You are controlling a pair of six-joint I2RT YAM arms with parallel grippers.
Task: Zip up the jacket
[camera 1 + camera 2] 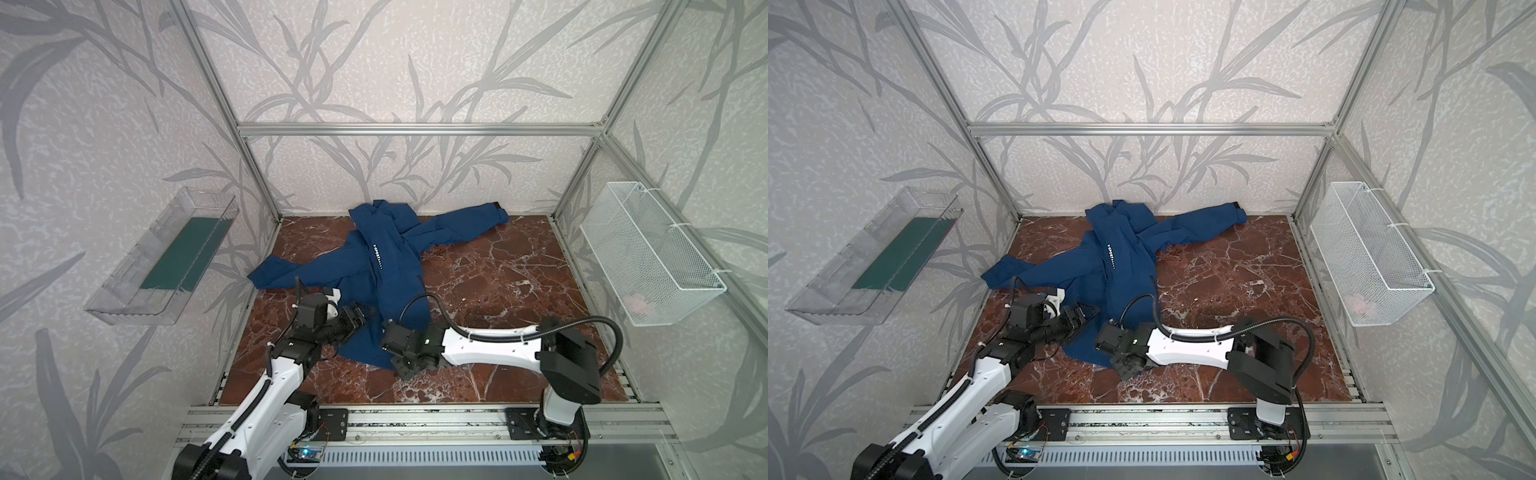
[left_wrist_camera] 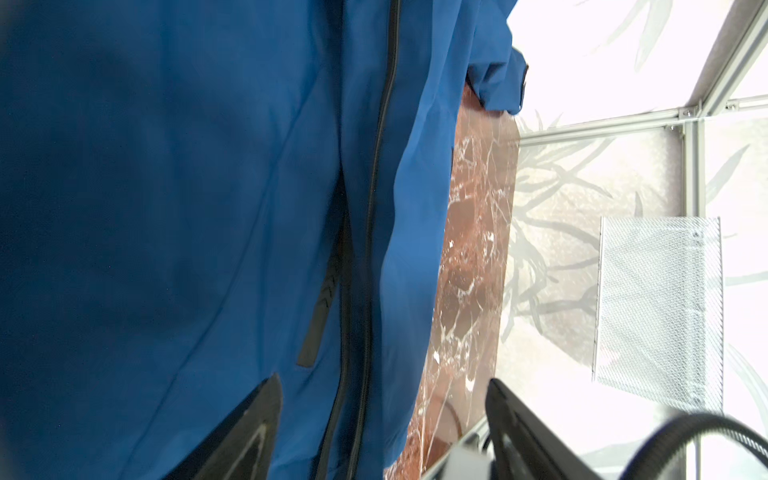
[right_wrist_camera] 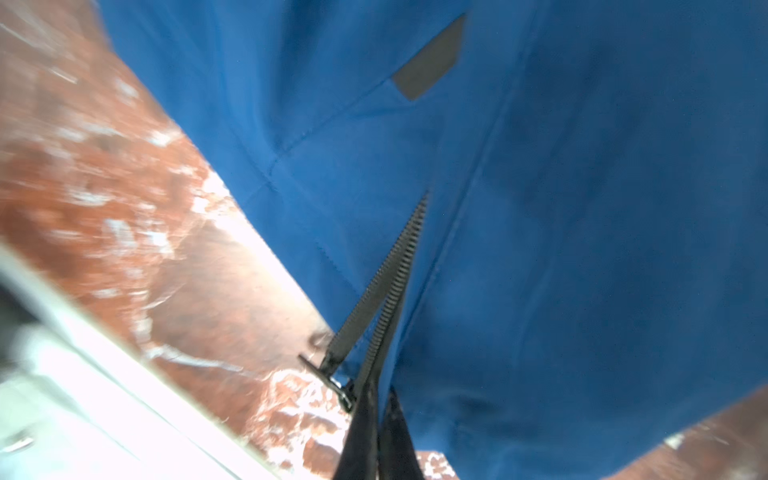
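**Navy jacket flat on marble, right gripper pinching the zipper foot**

The jacket (image 1: pixel 374 278) is navy blue and long-sleeved, lying front-up on the red-brown marble tabletop (image 1: pixel 519 291), left of centre; collar at the back wall, hem toward the arms; one sleeve runs right along the back edge and ends in a black cuff tab (image 1: pixel 496 205); the other sleeve bends to the left table edge.

Writing: white "SPORT" lettering (image 1: pixel 377 259) runs down the chest, legible in both top views; the small marks around it are too small to read; neither wrist view catches it.

The right gripper (image 3: pixel 376 409) has its jaws closed tight on the bottom end of the dark front zipper (image 3: pixel 395 270); only the right wrist view shows the two tooth rows parted near the hem; the top views hide those fingertips under the wrist.

The left gripper (image 2: pixel 384 378) has its jaws wide, straddling the zipper line over the fabric, holding nothing; the left wrist view adds a grey tab (image 2: pixel 318 320) beside the zipper and the white mesh basket (image 2: pixel 656 307) on the side wall.
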